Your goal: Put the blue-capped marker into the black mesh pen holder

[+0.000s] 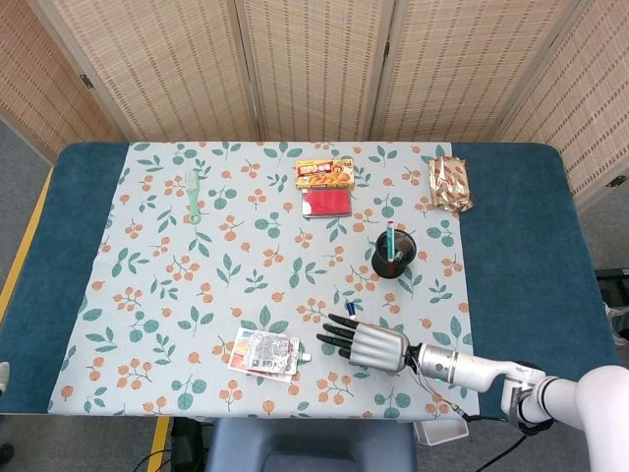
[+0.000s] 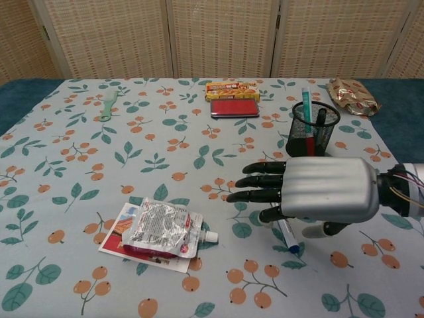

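The right hand (image 2: 311, 197) hovered palm-down over the marker (image 2: 288, 234), its dark fingers (image 2: 258, 181) stretched out toward the left and slightly apart, holding nothing. The chest view showed only the lower end of the marker on the cloth (image 2: 79, 159), projecting from beneath the hand; the head view showed instead the blue cap (image 1: 349, 312) just beyond the hand (image 1: 369, 344), with the rest of the barrel covered. Whether the hand touched the marker could not be told from either view.

The pen holder (image 2: 315, 129) stood upright behind the hand, well apart from the marker, and already contained pens, among them a teal one (image 2: 306, 103). The head view placed it (image 1: 393, 256) right of centre on the cloth.

A foil pouch (image 2: 162, 228) lay left of the hand. A red case (image 2: 234, 108) and a yellow box (image 2: 232, 87) lay at the far side. Only a fingertip of the left hand appeared, at the left edge of the head view.
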You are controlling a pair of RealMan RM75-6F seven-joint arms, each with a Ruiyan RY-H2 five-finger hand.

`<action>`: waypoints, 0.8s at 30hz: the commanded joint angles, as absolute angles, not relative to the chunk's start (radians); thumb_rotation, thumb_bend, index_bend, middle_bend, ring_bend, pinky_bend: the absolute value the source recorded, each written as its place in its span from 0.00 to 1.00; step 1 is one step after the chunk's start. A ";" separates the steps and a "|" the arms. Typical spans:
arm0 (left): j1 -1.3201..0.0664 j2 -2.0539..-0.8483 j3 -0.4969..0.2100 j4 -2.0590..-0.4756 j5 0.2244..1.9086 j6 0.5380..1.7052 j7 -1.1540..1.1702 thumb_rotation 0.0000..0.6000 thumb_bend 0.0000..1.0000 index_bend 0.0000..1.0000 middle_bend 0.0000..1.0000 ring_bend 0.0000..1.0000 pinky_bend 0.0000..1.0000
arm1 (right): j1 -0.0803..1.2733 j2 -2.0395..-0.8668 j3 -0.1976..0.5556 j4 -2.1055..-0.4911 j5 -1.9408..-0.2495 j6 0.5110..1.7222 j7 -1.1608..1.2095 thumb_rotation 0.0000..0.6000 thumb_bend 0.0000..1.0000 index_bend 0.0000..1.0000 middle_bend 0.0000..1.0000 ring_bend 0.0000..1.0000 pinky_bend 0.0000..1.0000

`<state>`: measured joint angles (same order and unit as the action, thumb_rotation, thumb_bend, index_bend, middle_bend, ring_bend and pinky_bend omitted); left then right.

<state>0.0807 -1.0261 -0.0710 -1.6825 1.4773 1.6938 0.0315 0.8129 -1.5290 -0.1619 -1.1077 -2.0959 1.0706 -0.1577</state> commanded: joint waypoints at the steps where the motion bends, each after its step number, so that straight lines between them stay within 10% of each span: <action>1: 0.081 -1.026 -0.071 -1.682 1.477 1.694 0.031 1.00 0.40 0.00 0.17 0.06 0.27 | 0.815 -1.541 -0.170 -1.096 -2.090 1.071 -0.152 1.00 0.28 0.37 0.00 0.00 0.00; 12: 0.086 -1.024 -0.071 -1.682 1.484 1.701 0.023 1.00 0.40 0.00 0.17 0.06 0.27 | 0.829 -1.581 -0.192 -1.052 -2.065 1.063 -0.138 1.00 0.29 0.42 0.01 0.00 0.00; 24: 0.094 -1.023 -0.071 -1.669 1.504 1.721 0.002 1.00 0.40 0.00 0.17 0.06 0.27 | 0.829 -1.619 -0.199 -1.012 -2.041 1.073 -0.160 1.00 0.26 0.72 0.14 0.00 0.00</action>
